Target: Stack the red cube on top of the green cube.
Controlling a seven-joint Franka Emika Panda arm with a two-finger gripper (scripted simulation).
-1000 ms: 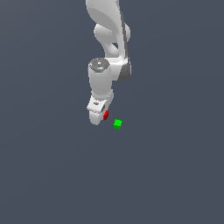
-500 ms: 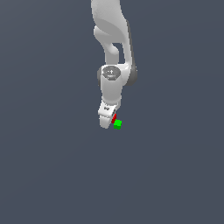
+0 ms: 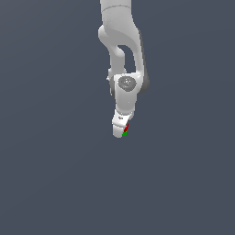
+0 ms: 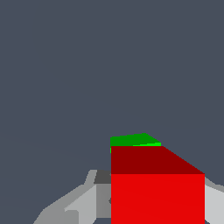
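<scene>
The white arm (image 3: 124, 55) reaches down from the top of the exterior view and ends low over the plain grey floor (image 3: 55, 174), near the middle of the scene. At its tip the gripper (image 3: 122, 130) is turned so that its body covers most of what it carries: only a thin sliver of the red cube (image 3: 126, 126) shows along the edge on the exterior view's right, and directly under that sliver a smaller speck of the green cube (image 3: 125, 134) is visible. The two colours meet with no gap that can be made out from this angle. The wrist view is clearer. There the red cube (image 4: 157, 197) fills the near foreground, with its lit face and darker upper face both plain-sided, and pale grey fingers (image 4: 74, 205) stand on either side of it, the one on the other side (image 4: 214, 201) showing only as a narrow strip. The fingers are drawn in close against the cube's sides, so the tool has hold of the red cube. Beyond the red cube's far edge, a band of the green cube (image 4: 133, 140) shows, aligned closely with it but offset slightly to one side. Whether the red cube is resting its weight on the green one or is held just clear of it cannot be told from either view.
</scene>
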